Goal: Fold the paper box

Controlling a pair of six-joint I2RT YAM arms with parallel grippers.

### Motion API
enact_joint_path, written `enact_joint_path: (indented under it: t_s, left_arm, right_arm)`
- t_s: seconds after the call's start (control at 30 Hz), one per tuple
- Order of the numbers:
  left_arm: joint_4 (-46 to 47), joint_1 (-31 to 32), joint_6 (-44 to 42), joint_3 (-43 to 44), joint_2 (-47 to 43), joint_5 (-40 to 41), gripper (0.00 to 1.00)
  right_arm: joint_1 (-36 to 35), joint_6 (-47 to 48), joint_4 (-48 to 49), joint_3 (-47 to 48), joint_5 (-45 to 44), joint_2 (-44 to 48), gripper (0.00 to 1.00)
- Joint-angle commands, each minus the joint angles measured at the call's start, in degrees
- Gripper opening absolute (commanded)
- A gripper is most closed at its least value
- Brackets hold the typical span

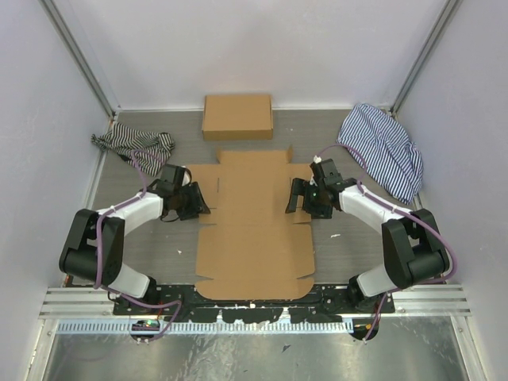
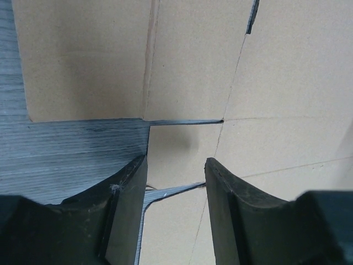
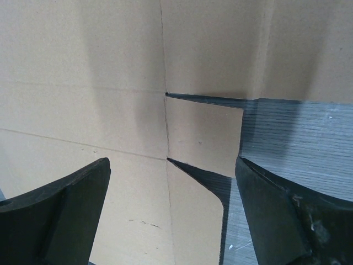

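Observation:
The paper box point(image 1: 254, 226) is a flat brown die-cut cardboard piece lying unfolded in the middle of the table. My left gripper point(image 1: 198, 202) is open at its left edge, its fingers astride a small side tab point(image 2: 176, 160) between two slits. My right gripper point(image 1: 300, 198) is open at the right edge, its fingers astride the matching side tab point(image 3: 201, 135). Neither gripper holds anything. The cardboard fills most of both wrist views, with grey table point(image 2: 66, 154) at the edges.
A low closed brown cardboard box point(image 1: 237, 116) stands at the back centre. A striped cloth point(image 1: 135, 143) lies at back left and another point(image 1: 385, 149) at back right. White walls enclose the table on three sides.

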State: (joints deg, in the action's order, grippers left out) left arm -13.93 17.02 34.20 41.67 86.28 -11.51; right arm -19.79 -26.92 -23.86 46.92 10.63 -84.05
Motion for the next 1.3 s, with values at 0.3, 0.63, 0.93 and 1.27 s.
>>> enact_joint_path:
  t_s: [0.3,0.63,0.93,1.27]
  left_arm:
    - [-4.28,1.73,2.33,1.7,-6.79,-2.43,0.53]
    - [-1.43,4.02,4.65,2.94,-5.2,-4.13,0.52]
    - [-0.71,8.53,6.21,6.19,-2.85,-3.55,0.52]
    - [1.91,11.59,7.26,8.99,2.8,-4.16,0.52]
  right_arm:
    - [-0.38,-0.06,2.16,1.58,2.19,1.43,0.99]
    - [-1.43,-0.15,2.15,2.62,2.66,1.88,0.99]
    - [-3.26,0.05,0.1,5.61,1.15,2.23,0.98]
    - [-5.1,-0.41,1.25,7.18,1.11,-0.68,0.98]
